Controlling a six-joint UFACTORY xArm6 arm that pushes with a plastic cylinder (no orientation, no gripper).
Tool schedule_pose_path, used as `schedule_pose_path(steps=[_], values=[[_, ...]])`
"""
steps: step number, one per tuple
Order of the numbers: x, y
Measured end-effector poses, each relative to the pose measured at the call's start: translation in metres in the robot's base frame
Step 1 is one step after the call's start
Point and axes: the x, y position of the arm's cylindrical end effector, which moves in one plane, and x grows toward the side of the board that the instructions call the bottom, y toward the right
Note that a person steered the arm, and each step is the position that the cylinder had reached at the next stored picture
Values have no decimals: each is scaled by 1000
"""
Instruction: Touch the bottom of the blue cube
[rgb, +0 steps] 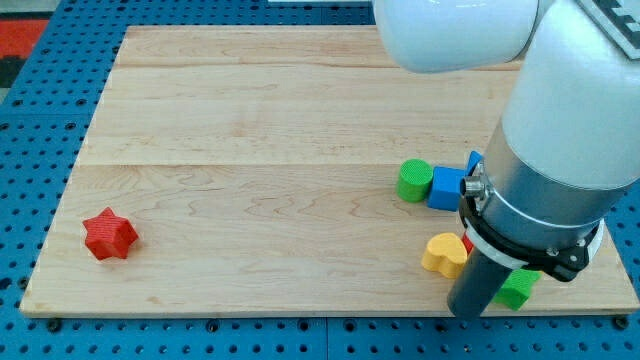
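The blue cube lies at the right of the wooden board, touching a green cylinder on its left. The arm's white and grey body covers the area just right of the cube. The dark rod comes down from it, and my tip sits near the board's bottom edge. The tip is well below the blue cube, just below and right of a yellow heart-shaped block.
A green block lies just right of the rod, partly hidden. A second blue block peeks out behind the arm, above and right of the cube. A red star lies at the far left.
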Motion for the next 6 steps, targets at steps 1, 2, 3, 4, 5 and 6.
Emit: schedule_pose_path(steps=[1,2,3,4,5,6], values=[[-1,0],[-5,-5],[-62,-61],[-104,-56],[-119,56],[-88,168]])
